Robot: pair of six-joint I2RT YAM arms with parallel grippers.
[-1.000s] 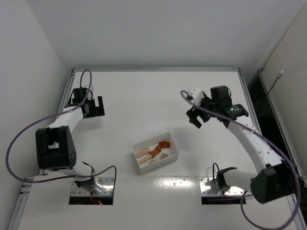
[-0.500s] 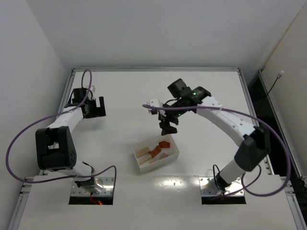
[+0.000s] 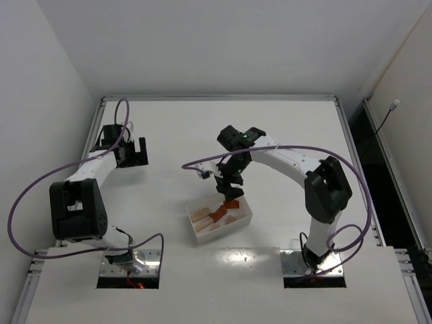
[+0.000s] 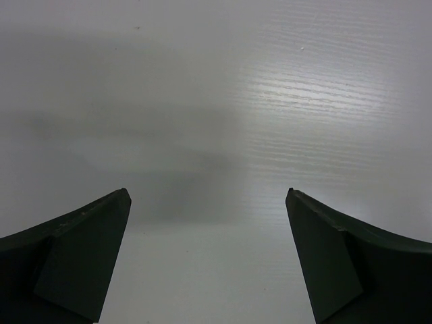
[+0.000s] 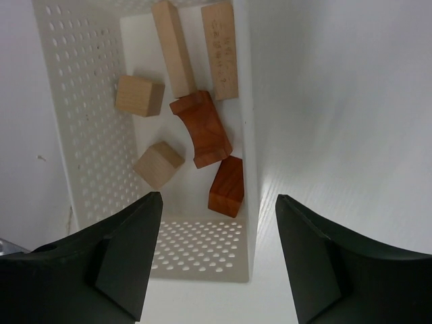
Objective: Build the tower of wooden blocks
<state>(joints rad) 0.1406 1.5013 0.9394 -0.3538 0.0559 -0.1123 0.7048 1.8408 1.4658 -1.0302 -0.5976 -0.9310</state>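
While the right gripper (image 5: 218, 196) hangs spread wide over one end of the white box (image 5: 81, 101), we list six wood blocks (image 5: 158, 164) lying loose inside: two pale bars (image 5: 172, 47) side by side, two pale cubes (image 5: 140, 95), one reddish arch (image 5: 202, 128), one reddish block (image 5: 227, 185) against the wall. Left gripper (image 4: 206, 191): likewise spread, over bare table (image 4: 283, 88), well apart.

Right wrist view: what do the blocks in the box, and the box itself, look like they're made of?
The pale blocks look like bare light wood, matte, with faint grain. The reddish blocks look like stained or naturally darker wood, with visible grain lines. The white box is probably plastic or painted metal: thin matte walls with regular punched holes.
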